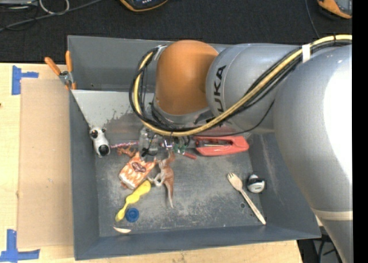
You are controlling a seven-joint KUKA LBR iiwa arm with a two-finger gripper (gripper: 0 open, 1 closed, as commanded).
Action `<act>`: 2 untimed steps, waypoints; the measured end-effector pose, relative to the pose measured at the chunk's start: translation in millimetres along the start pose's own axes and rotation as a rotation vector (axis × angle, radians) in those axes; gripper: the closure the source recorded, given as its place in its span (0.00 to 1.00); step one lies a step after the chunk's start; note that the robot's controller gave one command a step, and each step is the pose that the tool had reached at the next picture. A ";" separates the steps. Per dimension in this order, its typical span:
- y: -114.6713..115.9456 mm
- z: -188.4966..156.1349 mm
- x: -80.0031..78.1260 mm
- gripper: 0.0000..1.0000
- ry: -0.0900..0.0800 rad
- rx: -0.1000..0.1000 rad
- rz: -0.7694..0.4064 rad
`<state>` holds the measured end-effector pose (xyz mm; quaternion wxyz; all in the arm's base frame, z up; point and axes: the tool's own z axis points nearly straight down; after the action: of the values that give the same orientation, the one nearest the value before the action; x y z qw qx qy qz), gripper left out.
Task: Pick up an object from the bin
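Nearest to the tool (156, 151): an orange-and-white crumpled packet (135, 173), flat on the bin floor just beside the tool's tip, toward its lower left in the camera view. Touching that packet's right edge, a slim brown toy animal (167, 179), stretched out directly below the tool and pointing away from it. Cannot say which of the two counts as the target; both lying on the floor, neither raised. Judged from that: nothing picked, so closing on a thing, lifting it and clearing the bin all left to do; at most placed low over the pair. Cannot tell whether the tool stands wide or narrow, tucked as it is under the orange wrist cover (181, 75) and the cable loops. Further out from the tool: beyond the packet, a yellow piece with a blue cap (127, 205); at the bin's left wall, a white toy figure with black patches; just beside on the right, a red utility knife; well apart to the lower right, a wooden fork (247, 198) and a round black piece (256, 184). All inside the grey bin (83, 198).
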<state>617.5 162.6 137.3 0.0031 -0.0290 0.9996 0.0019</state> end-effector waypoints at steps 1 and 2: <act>-128.4 -81.1 9.5 0.00 -0.001 -0.001 -0.175; -130.3 -83.2 9.5 0.00 -0.002 -0.001 -0.172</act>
<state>615.1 31.6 220.0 0.0041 -0.1146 0.9934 0.0020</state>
